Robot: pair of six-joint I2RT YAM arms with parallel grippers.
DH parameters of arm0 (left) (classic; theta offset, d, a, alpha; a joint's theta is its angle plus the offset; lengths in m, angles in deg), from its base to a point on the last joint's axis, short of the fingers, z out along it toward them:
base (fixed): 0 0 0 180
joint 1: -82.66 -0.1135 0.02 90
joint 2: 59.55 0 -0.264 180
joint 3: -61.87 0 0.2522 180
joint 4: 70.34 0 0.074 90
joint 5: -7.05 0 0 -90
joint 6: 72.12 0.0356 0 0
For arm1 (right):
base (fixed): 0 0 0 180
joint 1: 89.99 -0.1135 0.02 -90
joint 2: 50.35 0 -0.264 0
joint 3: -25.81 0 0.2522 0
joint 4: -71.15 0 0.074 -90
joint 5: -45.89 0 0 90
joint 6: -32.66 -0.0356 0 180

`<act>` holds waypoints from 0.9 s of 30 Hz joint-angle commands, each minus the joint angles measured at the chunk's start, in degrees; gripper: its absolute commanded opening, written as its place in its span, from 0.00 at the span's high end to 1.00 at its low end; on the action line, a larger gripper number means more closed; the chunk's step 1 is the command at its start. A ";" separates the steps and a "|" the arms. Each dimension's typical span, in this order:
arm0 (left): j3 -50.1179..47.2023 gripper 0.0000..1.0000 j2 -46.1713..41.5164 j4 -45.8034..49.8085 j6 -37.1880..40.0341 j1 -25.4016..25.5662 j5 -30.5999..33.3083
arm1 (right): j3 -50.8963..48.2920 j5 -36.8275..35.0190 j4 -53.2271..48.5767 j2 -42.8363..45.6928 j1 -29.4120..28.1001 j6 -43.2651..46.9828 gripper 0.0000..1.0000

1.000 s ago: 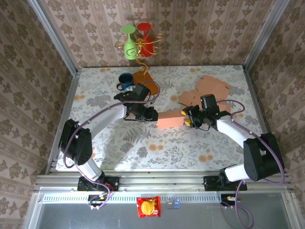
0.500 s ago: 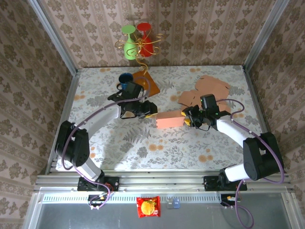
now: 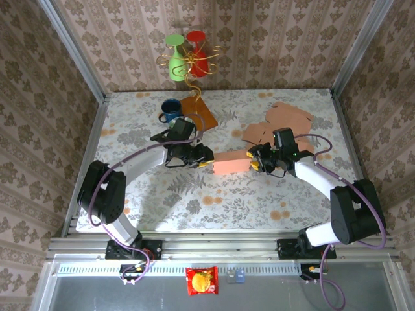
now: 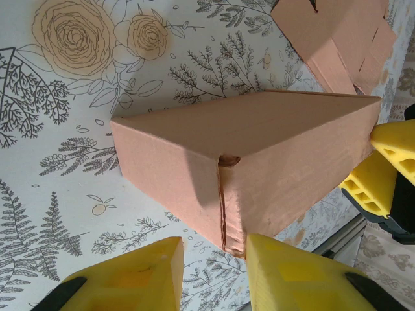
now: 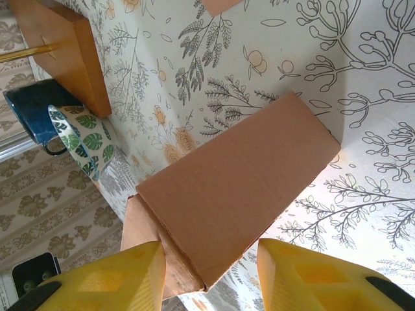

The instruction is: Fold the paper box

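A closed brown cardboard box (image 3: 231,162) lies on its long side near the middle of the flower-patterned table (image 3: 149,201), its ends pointing toward the left and right edges. The left gripper (image 3: 208,161) sits at the box's left end and the right gripper (image 3: 254,164) at its right end.

In the left wrist view the left gripper's yellow fingers (image 4: 126,275) stand moderately apart. The box's end face, with its vertical seam, lies just beyond the gap, and the corner comes close to the tip of one finger. The fingers clamp nothing. The right gripper's yellow tips show at the box's far end.

In the right wrist view the right gripper's fingers (image 5: 318,278) are partly open and straddle the box's end. A side flap reaches to one finger. A thin gap shows at the other, so I cannot tell whether they press on the card.

A stack of flat brown cardboard blanks (image 3: 279,122) lies toward the far right corner. A dark blue mug (image 3: 171,110) and the orange wooden base (image 3: 198,110) of a wire stand sit by the far edge, left of centre. A red snack packet (image 3: 201,280) lies on the grey ledge below the near edge.
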 commanded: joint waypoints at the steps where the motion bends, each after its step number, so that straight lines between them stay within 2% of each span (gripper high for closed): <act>1: -1.66 0.70 0.07 -0.11 1.64 0.19 1.18 | -1.74 -1.61 -7.54 -2.67 0.10 0.69 0.57; 14: -3.02 0.76 0.91 1.07 4.88 0.92 2.81 | 0.17 -2.11 -11.60 -1.24 0.09 4.09 0.57; 22: -2.55 0.78 -0.53 2.90 9.36 2.26 5.91 | 8.66 -0.98 -17.14 1.56 1.97 11.62 0.41; 27: -1.67 0.78 -0.84 4.04 11.88 3.98 8.13 | 11.21 1.49 -18.11 -0.31 3.35 12.47 0.38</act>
